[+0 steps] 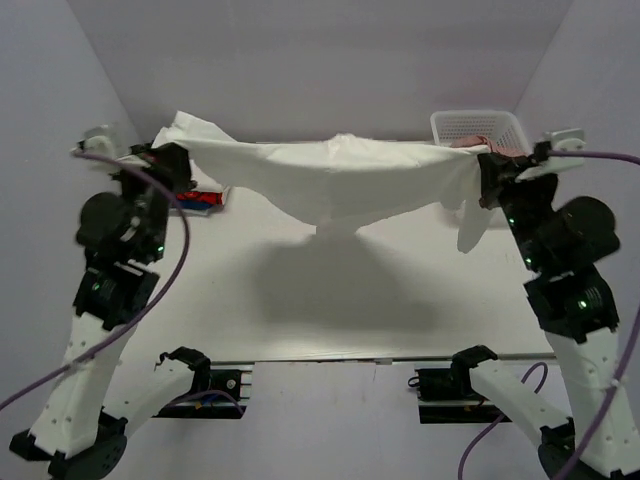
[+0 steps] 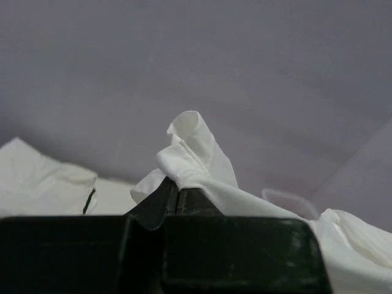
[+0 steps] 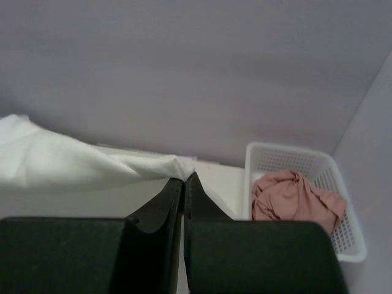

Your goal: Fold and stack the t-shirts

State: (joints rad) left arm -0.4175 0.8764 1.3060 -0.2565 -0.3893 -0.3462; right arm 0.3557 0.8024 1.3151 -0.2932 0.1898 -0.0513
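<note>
A large white t-shirt [image 1: 335,175] hangs stretched in the air between my two grippers, sagging in the middle above the table. My left gripper [image 1: 168,160] is shut on its left end; in the left wrist view the cloth [image 2: 193,156] bunches out of my closed left gripper [image 2: 177,191]. My right gripper [image 1: 487,170] is shut on its right end; the right wrist view shows a cloth corner [image 3: 153,166] pinched at my right gripper [image 3: 184,179]. Red and blue folded shirts [image 1: 198,199] lie at the back left, partly hidden by the held shirt.
A white plastic basket [image 1: 480,128] stands at the back right and holds a crumpled pink garment [image 3: 294,196]. More white cloth [image 2: 43,180] lies at the left in the left wrist view. Grey walls close in the table.
</note>
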